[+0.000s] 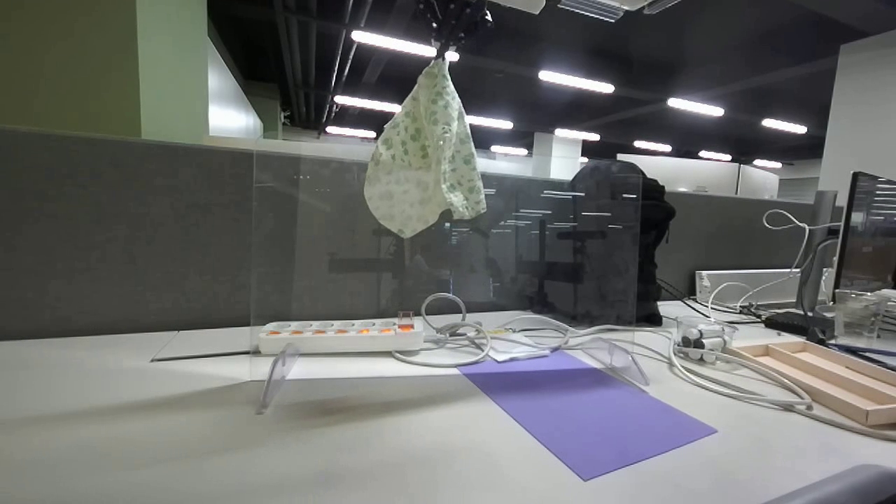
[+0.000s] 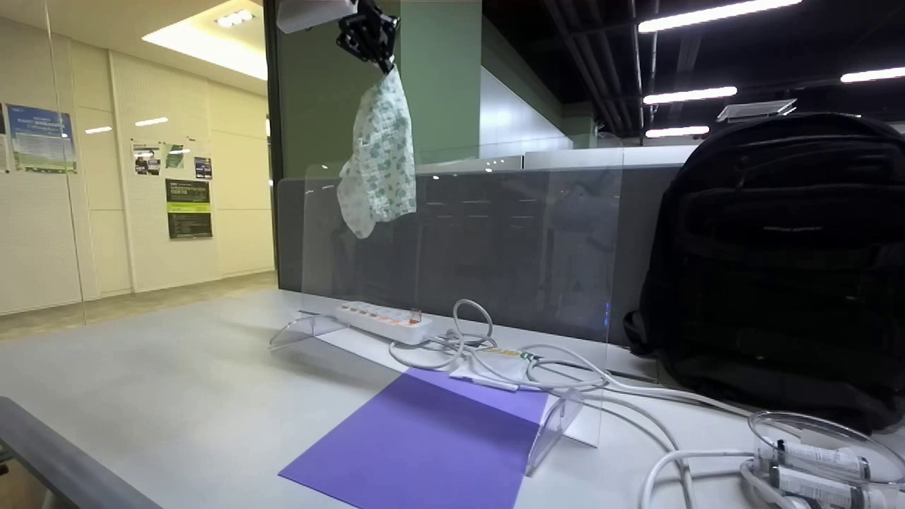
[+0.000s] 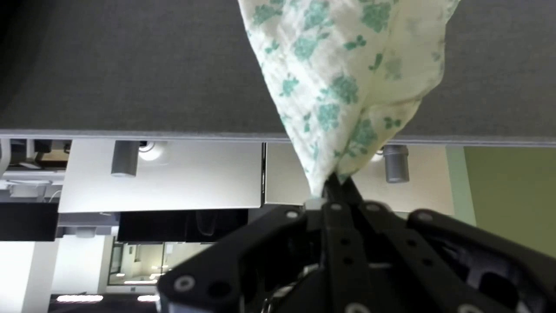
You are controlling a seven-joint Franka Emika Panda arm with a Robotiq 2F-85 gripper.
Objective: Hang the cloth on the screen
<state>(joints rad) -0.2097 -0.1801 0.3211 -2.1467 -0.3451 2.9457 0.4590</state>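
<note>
1. In the pincer [image 3: 340, 180], pressed closed in wrist view, pinching the cloth [image 3: 334, 87] by one tip: risking slipping.
2. In an exterior view, dangling above the counter [image 1: 147, 448], toward its far edge, overlapping the screen [image 1: 448, 273]: risking snagging.
3. In an exterior view, risking tipping clear feet [image 2: 555, 433] by dragging.

I have the cloth [image 1: 423, 150], pale with a green flower print, hanging in the air by its gathered top, in loose folds. The screen [image 1: 448, 273], a clear flat panel, stands upright on transparent feet [image 1: 278, 376] upon the worktop [image 1: 140, 434]. In both exterior views the cloth overlaps the screen's upper edge; whether the two touch, I cannot tell.
</note>
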